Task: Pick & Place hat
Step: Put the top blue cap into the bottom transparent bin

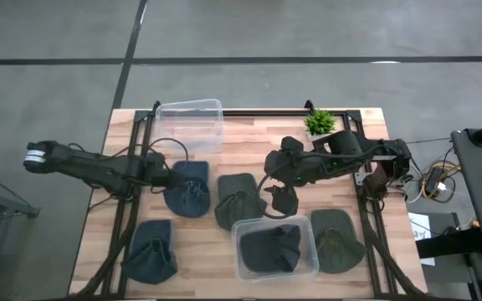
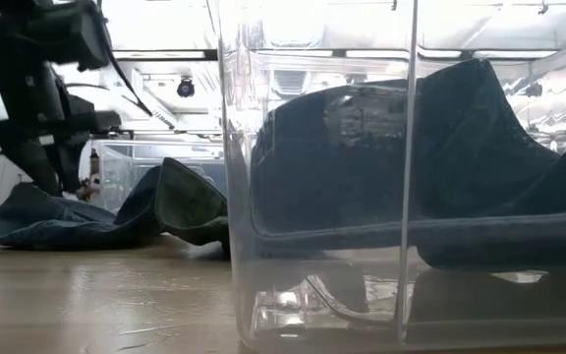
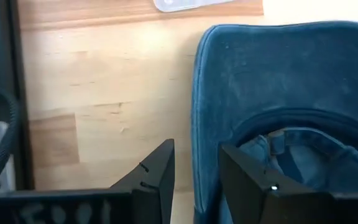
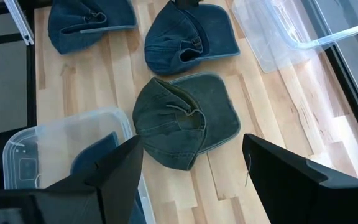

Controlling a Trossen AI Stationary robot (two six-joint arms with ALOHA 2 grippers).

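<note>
Several denim hats lie flat on the wooden table. A blue hat (image 1: 189,189) lies left of centre, and my left gripper (image 1: 172,174) is open at its brim. In the left wrist view one finger (image 3: 157,177) is over bare wood and the other (image 3: 247,183) over the brim, with the brim's edge (image 3: 199,143) between them. My right gripper (image 1: 281,199) is part open above the table's middle, over a dark green hat (image 4: 185,124). Another blue hat (image 1: 273,247) lies in a clear bin (image 1: 308,266) at the near edge. My left gripper stands astride the left edge of the blue hat's brim (image 3: 199,143), its fingers pointing steeply down. I cannot tell whether either finger touches the cloth. The hat lies flat on the table.
An empty clear bin (image 1: 192,122) stands at the far edge and a small green plant (image 1: 319,123) at the far right. More hats lie at the near left (image 1: 151,249) and near right (image 1: 338,239). Black frame rails (image 1: 125,209) run along both sides.
</note>
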